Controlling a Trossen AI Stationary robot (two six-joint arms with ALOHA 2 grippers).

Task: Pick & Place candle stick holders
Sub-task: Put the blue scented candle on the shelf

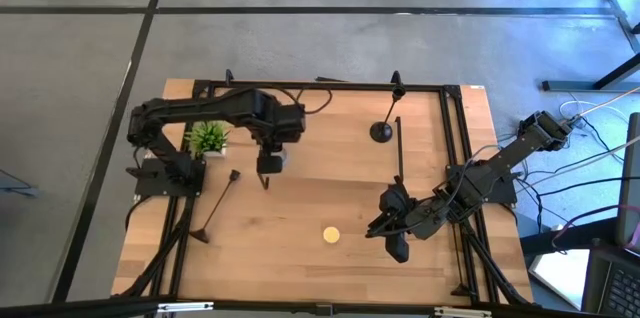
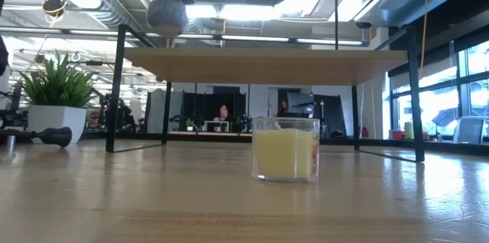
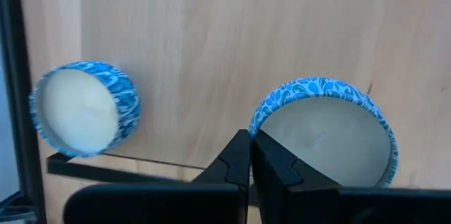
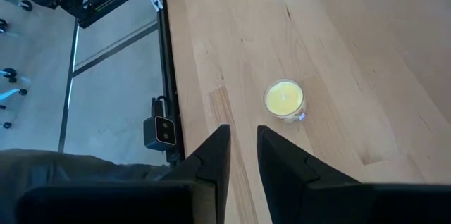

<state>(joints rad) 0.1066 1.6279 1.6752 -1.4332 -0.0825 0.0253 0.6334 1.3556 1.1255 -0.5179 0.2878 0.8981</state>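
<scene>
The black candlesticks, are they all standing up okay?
No. One candlestick lies flat on the table's left side, near the plant. Another stands upright farther back. A third appears to lie flat too.

The table (image 1: 300,208) is pale wood, smooth with a faint sheen and visible grain. Ahead of the right gripper (image 4: 242,146), whose fingers are matt black plastic, the yellow candle (image 4: 284,100) looks waxy in clear glossy glass. By the left gripper (image 3: 250,155), two candles (image 3: 84,108) wear blue patterned paper-like wraps around matt white wax.
</scene>
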